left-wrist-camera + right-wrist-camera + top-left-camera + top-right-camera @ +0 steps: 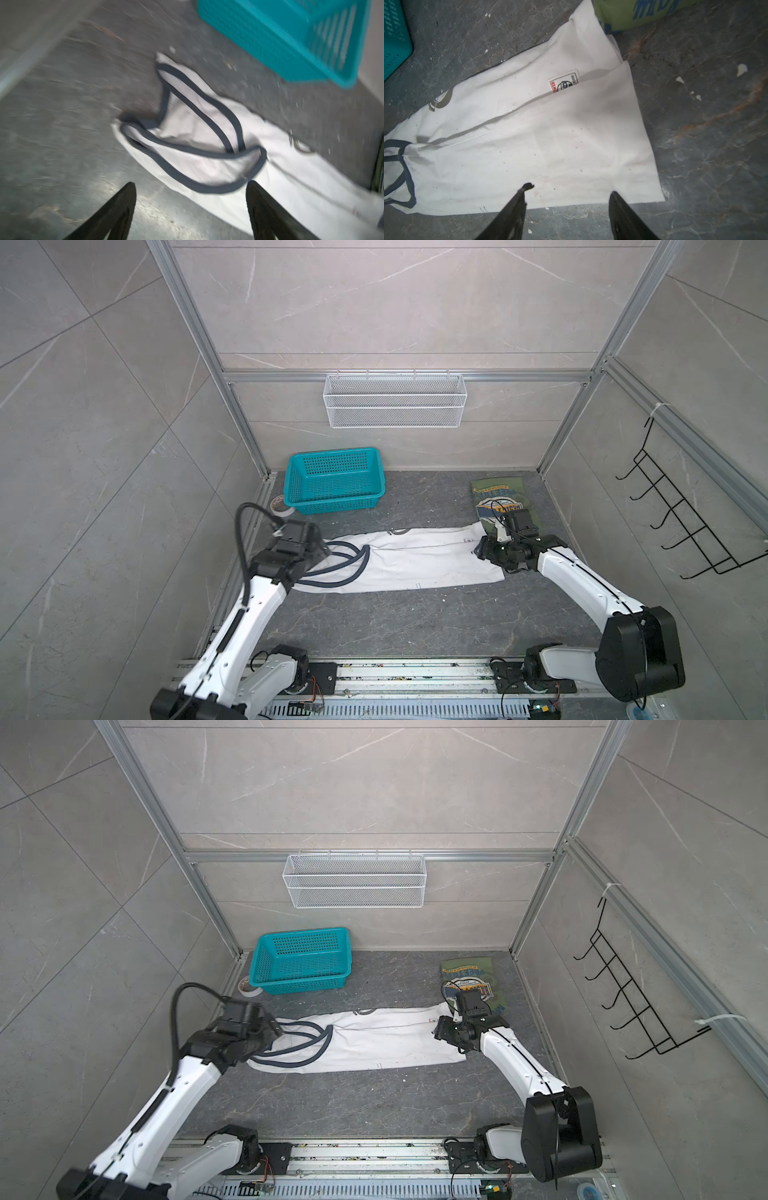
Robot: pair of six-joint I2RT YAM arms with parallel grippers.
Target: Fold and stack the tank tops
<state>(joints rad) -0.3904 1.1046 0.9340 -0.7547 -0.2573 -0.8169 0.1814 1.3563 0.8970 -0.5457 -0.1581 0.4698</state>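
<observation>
The white tank top point(415, 564) lies flat in the middle of the dark table point(415, 626). It is folded into a long strip. The end with the dark blue straps is on the left, and the bottom end is on the right.

The green tank top point(494, 493) is folded small. It sits in the far right corner of the table, with its picture facing up. One far corner of the white top lies right beside it and looks like it touches it.

The left arm point(257, 601) comes up from the near edge and leans forward. Its wrist bends toward the strap end. The left gripper point(191, 187) hangs well above the straps. Its two black fingers point(116, 214) are spread wide and hold nothing. That wrist view is blurry.

The right arm point(582, 576) has its big elbow up high on the right. Its white forearm slants away and to the left. The right gripper point(570, 189) points over the bottom end of the white top. Its fingers point(627, 216) are apart, with nothing between them.

A teal basket point(334, 481) sits at the far left of the table, well apart from both tops.
</observation>
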